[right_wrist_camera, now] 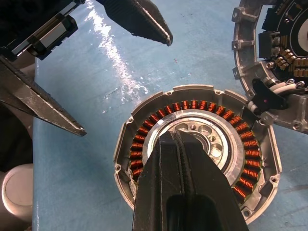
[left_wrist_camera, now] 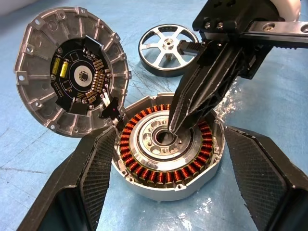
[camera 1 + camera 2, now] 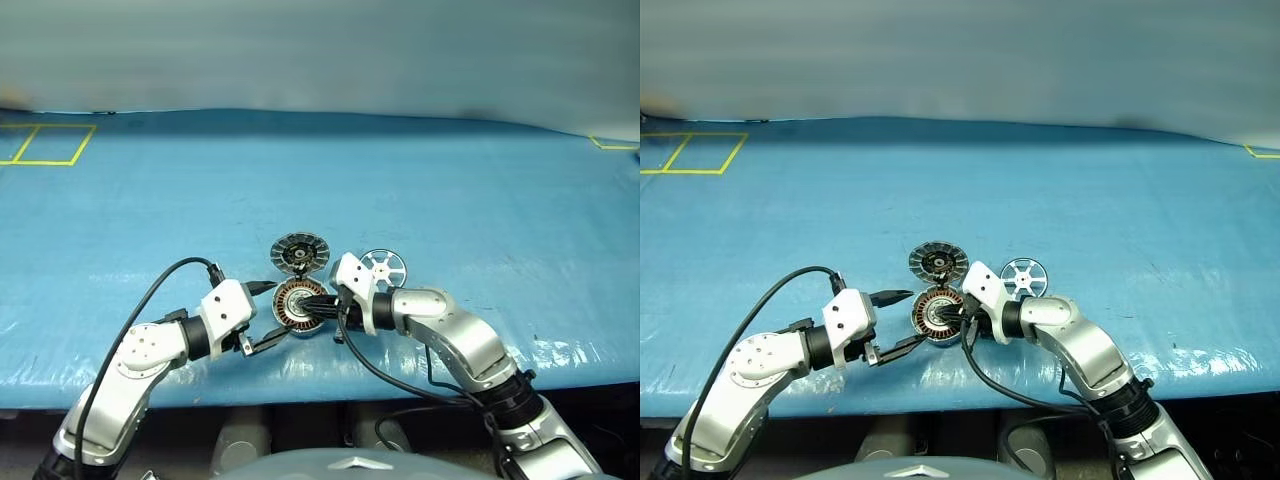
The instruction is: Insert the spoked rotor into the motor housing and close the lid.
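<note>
Motor housing (image 3: 300,306) near the front edge of the table (image 3: 480,200), lid (image 3: 300,253) just behind it and joined at its edge, spoked rotor (image 3: 384,268) to the right of the lid, left gripper (image 3: 262,315) at the housing's left, right gripper (image 2: 174,126) over its centre

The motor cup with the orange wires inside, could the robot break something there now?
Maybe. The right gripper, shut, pokes its tips into the centre of the motor housing, so a slip sideways might scrape the copper windings. The left gripper stands open around the housing and could nudge it. The spoked rotor lies on the table, so shutting the lid now would leave it out.
</note>
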Controlling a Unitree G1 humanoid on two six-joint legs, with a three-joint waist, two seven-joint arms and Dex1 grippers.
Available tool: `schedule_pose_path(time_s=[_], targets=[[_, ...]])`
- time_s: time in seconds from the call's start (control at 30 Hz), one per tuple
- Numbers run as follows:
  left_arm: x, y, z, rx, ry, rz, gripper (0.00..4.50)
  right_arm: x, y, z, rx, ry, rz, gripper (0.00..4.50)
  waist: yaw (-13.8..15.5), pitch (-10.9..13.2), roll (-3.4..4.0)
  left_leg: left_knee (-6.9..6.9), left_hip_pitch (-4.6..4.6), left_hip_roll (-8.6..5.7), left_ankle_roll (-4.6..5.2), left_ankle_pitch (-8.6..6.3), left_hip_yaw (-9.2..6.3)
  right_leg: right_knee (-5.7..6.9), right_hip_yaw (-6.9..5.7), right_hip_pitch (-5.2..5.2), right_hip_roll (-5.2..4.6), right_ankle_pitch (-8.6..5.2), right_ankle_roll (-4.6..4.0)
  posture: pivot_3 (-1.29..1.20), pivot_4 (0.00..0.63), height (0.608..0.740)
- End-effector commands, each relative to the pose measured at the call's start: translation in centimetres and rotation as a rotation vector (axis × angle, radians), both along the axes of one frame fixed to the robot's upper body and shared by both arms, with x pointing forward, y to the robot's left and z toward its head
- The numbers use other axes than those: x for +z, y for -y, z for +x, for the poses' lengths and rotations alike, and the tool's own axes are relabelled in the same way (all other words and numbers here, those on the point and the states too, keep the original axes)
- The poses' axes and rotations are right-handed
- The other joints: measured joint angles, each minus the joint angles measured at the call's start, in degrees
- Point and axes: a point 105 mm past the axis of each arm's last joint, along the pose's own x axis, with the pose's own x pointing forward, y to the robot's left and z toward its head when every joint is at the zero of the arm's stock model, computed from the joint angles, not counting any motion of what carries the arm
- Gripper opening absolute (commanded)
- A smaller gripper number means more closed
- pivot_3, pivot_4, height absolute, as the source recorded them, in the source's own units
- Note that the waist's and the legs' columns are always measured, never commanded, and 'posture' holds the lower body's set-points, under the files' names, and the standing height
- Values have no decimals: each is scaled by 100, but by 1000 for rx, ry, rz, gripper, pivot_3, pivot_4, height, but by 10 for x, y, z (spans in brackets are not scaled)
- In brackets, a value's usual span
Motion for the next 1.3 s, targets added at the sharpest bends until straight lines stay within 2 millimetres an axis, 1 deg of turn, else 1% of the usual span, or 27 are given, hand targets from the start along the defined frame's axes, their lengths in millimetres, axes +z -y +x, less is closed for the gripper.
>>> schedule_pose_path(time_s=[0.03,0.13,0.27,0.3,0.4,0.5,0.57,0.63,0.67,0.73,0.8,0.9,0.93,0.97,1.03,1.13,1.2,1.3], targets=[[7,1,-1,-10,32,-14,3831,7,-5,7,6,44,-2,39,-1,0,0,0,0,0,0,0,1,0,0,-1,0,0,0,0,150,740],[6,2,-2,-7,30,-15,3831,-7,1,11,-9,20,-60,39,2,0,0,0,0,0,0,0,0,0,0,0,0,0,0,0,150,740],[6,2,-2,5,27,-27,3831,-22,5,7,7,-4,-138,39,4,-1,0,-2,0,0,0,0,-1,-1,-1,1,0,0,-1,0,150,740],[6,2,-2,8,26,-28,3831,-25,5,7,7,-2,-154,39,2,-1,0,-2,3,0,0,0,-1,-1,-1,3,0,0,-1,0,150,740],[4,0,-1,18,22,-24,3831,-23,0,4,17,-5,-138,39,-1,-2,-1,-1,13,1,0,0,-1,0,-1,4,0,0,0,0,150,740],[4,-1,0,22,21,-25,3831,-14,-3,3,24,26,-95,39,1,-2,-1,-1,19,2,-1,0,-1,-1,-1,1,0,-1,0,0,150,740],[4,-1,1,25,21,-26,3831,14,-4,2,25,50,50,39,6,-2,-1,-1,17,2,-1,0,-1,-1,-1,-1,-1,-1,0,0,150,740],[4,-1,2,26,24,-30,3831,39,3,1,3,80,151,39,13,0,2,-1,0,0,0,0,-3,0,-1,3,-1,0,-1,0,150,740],[4,-1,3,25,26,-34,3831,46,9,2,-14,93,168,39,10,1,2,-1,-5,0,0,0,-2,0,0,-2,-1,1,1,0,150,740],[5,0,3,18,27,-41,3831,53,20,1,-41,105,171,39,10,0,1,0,-8,-1,0,0,-3,-2,0,-3,-1,2,4,0,150,740],[5,1,4,11,27,-45,3831,54,30,2,-72,120,140,39,9,-1,-1,0,-5,-1,0,0,-3,-3,0,1,-1,2,4,0,150,740],[5,5,6,-4,26,-55,3831,44,53,10,-145,180,-26,39,15,0,0,0,-2,-1,0,0,-4,-2,-2,3,-1,1,2,0,150,740],[5,6,7,-7,26,-56,3831,41,57,12,-149,186,-63,403,13,0,0,1,-3,-1,0,0,-2,-2,-1,1,-2,1,1,0,150,740],[4,7,8,-11,25,-58,3831,37,60,13,-135,208,-111,601,5,0,0,2,-3,-1,0,0,-1,-2,-1,1,-2,1,2,0,150,740],[4,10,8,-23,23,-62,3831,34,62,17,-131,228,-167,1183,-10,0,0,2,-3,-1,0,0,4,-3,2,-2,-2,1,2,0,150,740],[4,12,9,-33,22,-67,3831,39,64,26,-143,249,-188,2150,-14,0,0,1,-2,2,0,0,2,0,2,-4,3,1,2,0,150,740],[4,12,10,-34,23,-65,3831,38,70,33,-155,280,-253,2781,1,0,0,0,-3,2,0,0,-1,1,2,-4,6,1,1,0,150,740],[3,12,11,-34,23,-63,3831,39,76,35,-126,300,-313,2781,24,1,-1,1,-7,-3,0,0,-1,-3,4,-2,2,1,2,0,150,740]])
